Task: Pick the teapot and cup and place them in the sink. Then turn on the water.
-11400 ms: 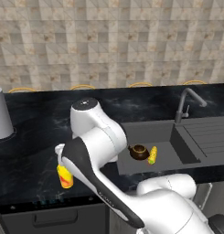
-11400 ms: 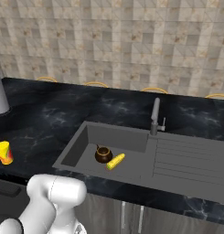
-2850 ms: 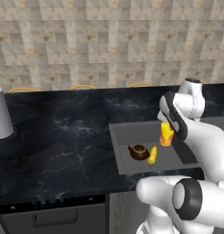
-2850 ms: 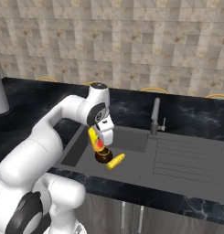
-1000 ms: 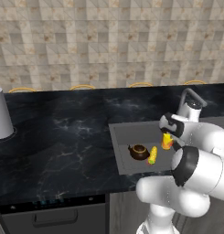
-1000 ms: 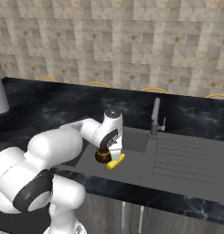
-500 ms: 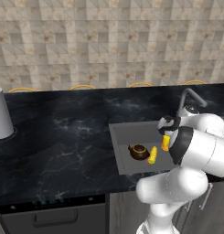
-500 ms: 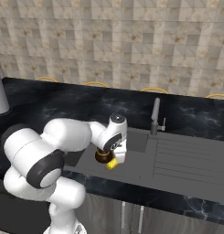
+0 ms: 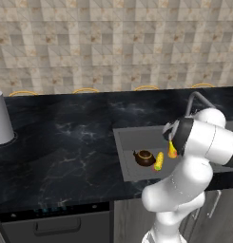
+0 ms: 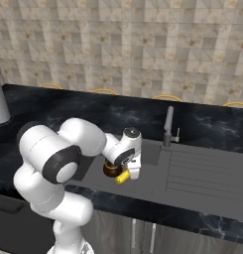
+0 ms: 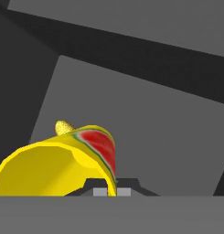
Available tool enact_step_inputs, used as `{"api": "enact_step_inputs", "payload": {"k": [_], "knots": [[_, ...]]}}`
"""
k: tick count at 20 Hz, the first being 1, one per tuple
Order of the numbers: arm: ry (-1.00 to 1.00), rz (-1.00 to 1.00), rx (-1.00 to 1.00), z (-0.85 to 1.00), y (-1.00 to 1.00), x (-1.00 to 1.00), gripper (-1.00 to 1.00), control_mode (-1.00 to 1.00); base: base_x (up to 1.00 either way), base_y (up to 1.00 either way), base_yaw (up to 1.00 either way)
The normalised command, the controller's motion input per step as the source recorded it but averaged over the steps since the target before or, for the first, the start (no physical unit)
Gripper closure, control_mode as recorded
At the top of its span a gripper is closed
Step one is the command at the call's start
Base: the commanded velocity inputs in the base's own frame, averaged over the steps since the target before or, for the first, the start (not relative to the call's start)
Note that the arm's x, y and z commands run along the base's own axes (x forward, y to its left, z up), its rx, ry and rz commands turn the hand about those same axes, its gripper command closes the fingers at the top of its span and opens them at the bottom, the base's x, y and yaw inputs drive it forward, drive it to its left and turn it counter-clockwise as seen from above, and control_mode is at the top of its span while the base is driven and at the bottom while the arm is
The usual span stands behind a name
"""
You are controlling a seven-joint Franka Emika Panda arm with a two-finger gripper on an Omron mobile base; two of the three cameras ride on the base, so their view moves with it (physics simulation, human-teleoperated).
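Low inside the sink, near its right edge beside the teapot, the gripper pinches the cup by its thin rim; light, rigid, probably slippery.

A wall of beige and brown mottled tiles runs behind a black marbled desk. A grey cylindrical pot stands at the desk's far left. Below the front edge are dark grey cabinet fronts with a handle.
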Motion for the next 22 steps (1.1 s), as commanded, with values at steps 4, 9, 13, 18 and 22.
{"api": "enact_step_inputs", "payload": {"k": [4, 9, 13, 18, 22], "knots": [[0.0, 0.0, 0.0, -0.26, 0.0, 0.16, 1.0, -1.0, 0.0, 0.0, 0.0], [0.0, 0.0, 0.0, -0.26, 0.0, 0.16, 1.0, -1.0, 0.0, 0.0, 0.0], [0.0, 0.0, 0.0, -0.24, 0.0, 0.13, 1.0, -1.0, 0.0, 0.0, 0.0], [0.0, 0.0, 0.0, -0.24, 0.0, 0.12, 1.0, -1.0, 0.0, 0.0, 0.0], [0.0, 0.0, 0.0, -0.25, 0.0, 0.1, 1.0, -1.0, 0.0, 0.0, 0.0]]}}
